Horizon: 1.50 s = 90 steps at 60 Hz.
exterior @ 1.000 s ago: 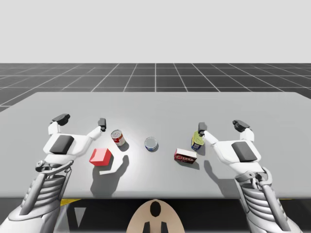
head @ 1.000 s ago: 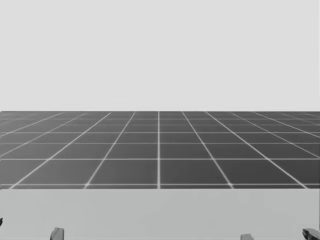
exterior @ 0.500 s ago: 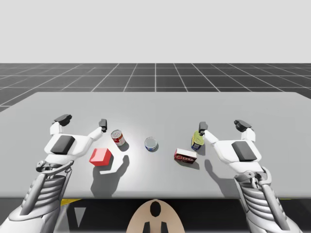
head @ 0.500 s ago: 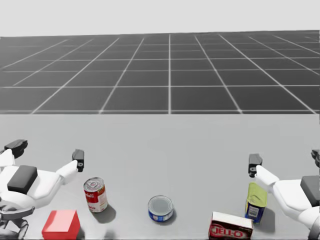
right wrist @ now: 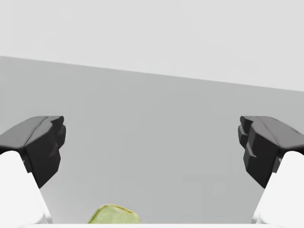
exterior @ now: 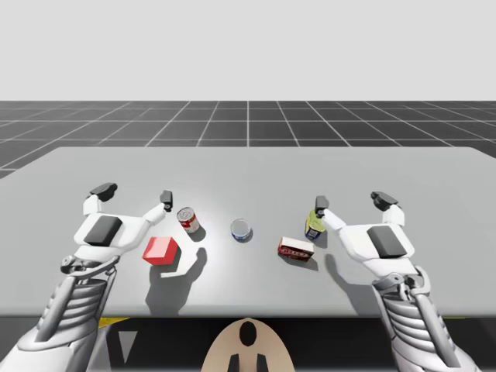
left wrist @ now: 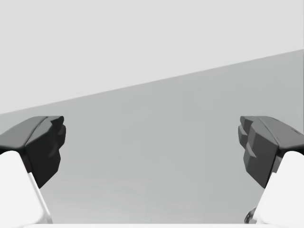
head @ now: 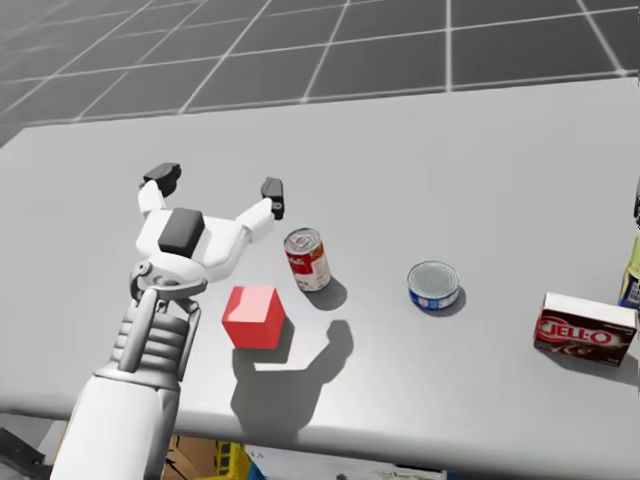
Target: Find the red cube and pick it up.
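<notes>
Overhead, red cube (exterior: pixel 160 249) near left fingers (exterior: pixel 167 198), spread wide, right fingers (exterior: pixel 321 203) likewise, yellow can (right wrist: pixel 113 214) beneath them.

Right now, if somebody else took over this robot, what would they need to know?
Left gripper: open, empty, above the table.
Right gripper: open, empty.
Red cube: on the table, close to the left gripper and nearer the front edge, beside a red and white can.
Done: cube in sight in the head view; nothing grasped yet.
Left: lower the left gripper over the cube, close on it, lift.
</notes>
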### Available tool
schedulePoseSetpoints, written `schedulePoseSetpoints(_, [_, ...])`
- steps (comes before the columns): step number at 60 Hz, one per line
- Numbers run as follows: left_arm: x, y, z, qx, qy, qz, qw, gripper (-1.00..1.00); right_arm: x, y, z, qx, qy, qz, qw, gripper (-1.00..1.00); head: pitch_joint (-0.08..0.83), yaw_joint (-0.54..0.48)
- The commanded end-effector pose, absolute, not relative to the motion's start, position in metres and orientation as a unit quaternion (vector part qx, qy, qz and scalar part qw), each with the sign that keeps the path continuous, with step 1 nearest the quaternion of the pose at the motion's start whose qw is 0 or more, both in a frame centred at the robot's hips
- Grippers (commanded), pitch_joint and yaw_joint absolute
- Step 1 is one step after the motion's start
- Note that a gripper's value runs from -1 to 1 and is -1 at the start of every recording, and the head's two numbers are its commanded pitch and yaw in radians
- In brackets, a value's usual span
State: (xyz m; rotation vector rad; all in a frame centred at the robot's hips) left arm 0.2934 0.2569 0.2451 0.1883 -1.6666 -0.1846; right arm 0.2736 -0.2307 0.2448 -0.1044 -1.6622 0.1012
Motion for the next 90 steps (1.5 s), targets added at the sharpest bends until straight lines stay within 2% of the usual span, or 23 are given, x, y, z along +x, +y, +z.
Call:
schedulePoseSetpoints(1, [0.294,0.256,0.244,0.084,-0.736,-0.082,0.667,-1.0,0.273,-0.229,0.244,-0.042,-0.735,0.047,0.675,-1.0,0.639,0.33])
schedulePoseSetpoints(14, [0.294,0.256,0.244,0.079,-0.733,-0.081,0.671,-1.0,0.273,-0.227,0.242,-0.037,-0.733,0.052,0.677,-1.0,0.714,0.38])
schedulePoseSetpoints(30, [0.295,0.256,0.245,0.071,-0.731,-0.081,0.674,-1.0,0.273,-0.226,0.242,-0.033,-0.731,0.053,0.68,-1.0,0.739,0.42])
schedulePoseSetpoints(37, [0.293,0.257,0.247,0.051,-0.723,-0.073,0.685,-1.0,0.273,-0.225,0.241,-0.034,-0.73,0.052,0.681,-1.0,0.732,0.42])
schedulePoseSetpoints(45, [0.281,0.254,0.255,0.027,-0.691,-0.055,0.72,-1.0,0.272,-0.225,0.242,-0.035,-0.73,0.05,0.681,-1.0,0.713,0.42])
schedulePoseSetpoints(52, [0.268,0.247,0.255,0.024,-0.676,-0.059,0.734,-1.0,0.272,-0.225,0.242,-0.037,-0.731,0.051,0.68,-1.0,0.711,0.42])
schedulePoseSetpoints(59, [0.243,0.243,0.248,-0.014,-0.651,-0.069,0.756,-1.0,0.272,-0.225,0.242,-0.039,-0.731,0.05,0.679,-1.0,0.714,0.43])
schedulePoseSetpoints(65, [0.227,0.247,0.242,-0.034,-0.638,-0.057,0.767,-1.0,0.272,-0.225,0.241,-0.039,-0.732,0.049,0.679,-1.0,0.717,0.44])
schedulePoseSetpoints(70, [0.212,0.25,0.236,-0.013,-0.64,-0.05,0.766,-1.0,0.272,-0.225,0.241,-0.04,-0.732,0.048,0.678,-1.0,0.717,0.44])
schedulePoseSetpoints(79, [0.189,0.248,0.214,-0.018,-0.617,-0.047,0.785,-1.0,0.272,-0.224,0.241,-0.039,-0.734,0.048,0.677,-1.0,0.719,0.44])
schedulePoseSetpoints(90, [0.189,0.242,0.18,-0.042,-0.58,-0.011,0.813,-1.0,0.272,-0.225,0.242,-0.037,-0.736,0.049,0.674,-1.0,0.719,0.45])
